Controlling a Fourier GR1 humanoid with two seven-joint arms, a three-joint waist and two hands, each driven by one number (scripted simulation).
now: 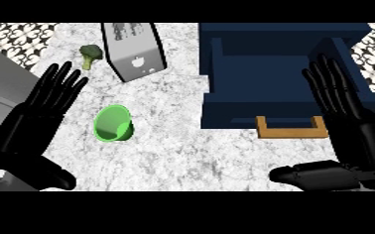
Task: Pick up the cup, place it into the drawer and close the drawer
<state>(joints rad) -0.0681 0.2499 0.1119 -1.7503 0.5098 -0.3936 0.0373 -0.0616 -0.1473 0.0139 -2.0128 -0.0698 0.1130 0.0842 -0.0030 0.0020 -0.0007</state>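
Nearest, the left hand [33, 119] and right hand [350, 121] are flat-fingered and hold nothing. The green cup [113, 124] lies tipped, left of the open drawer [242, 116]. It looks light, stiff and smooth, so pinching its rim seems best.

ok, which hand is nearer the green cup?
The left hand, open at the view's left with the cup just beside it. The right hand is across the counter, at the right side of the open drawer.
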